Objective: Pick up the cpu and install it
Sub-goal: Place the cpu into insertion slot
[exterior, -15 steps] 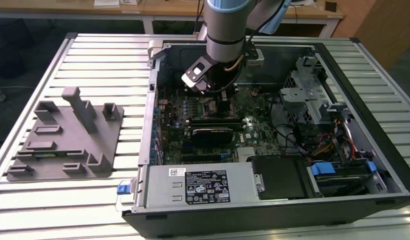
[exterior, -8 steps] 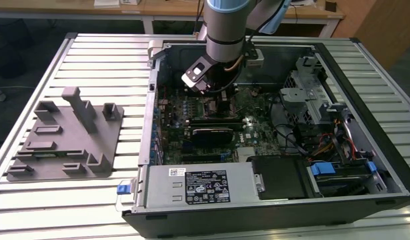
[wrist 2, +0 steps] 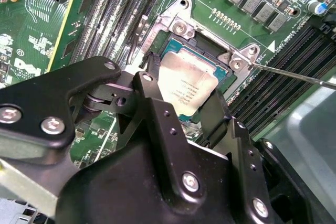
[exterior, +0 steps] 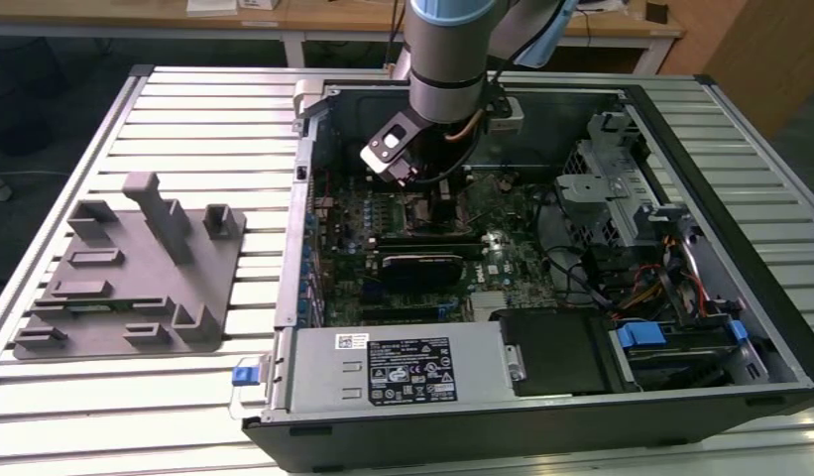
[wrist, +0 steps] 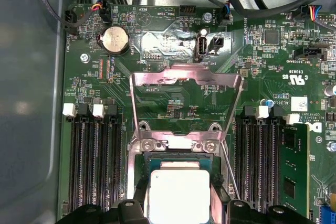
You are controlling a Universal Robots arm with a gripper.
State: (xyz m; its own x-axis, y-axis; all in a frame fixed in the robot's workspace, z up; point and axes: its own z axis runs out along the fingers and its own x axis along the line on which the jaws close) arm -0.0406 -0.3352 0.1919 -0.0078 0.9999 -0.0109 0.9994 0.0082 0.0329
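- While pinching the small flat square cpu with the shiny silver metal top [wrist 2: 186, 90] by two opposite edges, keep it dead level over the dark, square metal-framed socket [wrist 2: 210, 53]; likely to suffer from any tilt or sideways scrub
- Black angular metal gripper [wrist 2: 184, 95] narrowed onto the chip, one finger [wrist 2: 152, 77] tight against each side (looks pinched rather than merely flanked)
- Chip right at the socket, inside its outline in both wrist views; cannot tell whether fully bedded or a shade proud
- Best handled by matching corners first, lowering straight and using no push: a drop-in fit, by the look of it
- Bright stamped-steel load plate [wrist: 186, 77] swung up clear of the opening, with a thin springy wire lever [wrist 2: 294, 74] just beside the socket; worth keeping the fingers off both
- Chip top: smooth, matte-bright, faintly printed, with a thin pale rim; hard and slippery, so grip light but sure
- Around it: glossy green circuit board [wrist: 262, 77], long black ribbed plastic memory slots [wrist: 94, 161], a round silver coin cell [wrist: 115, 40]
- All inside an open black steel computer case [exterior: 513, 436] on a ridged aluminium table [exterior: 195, 109]
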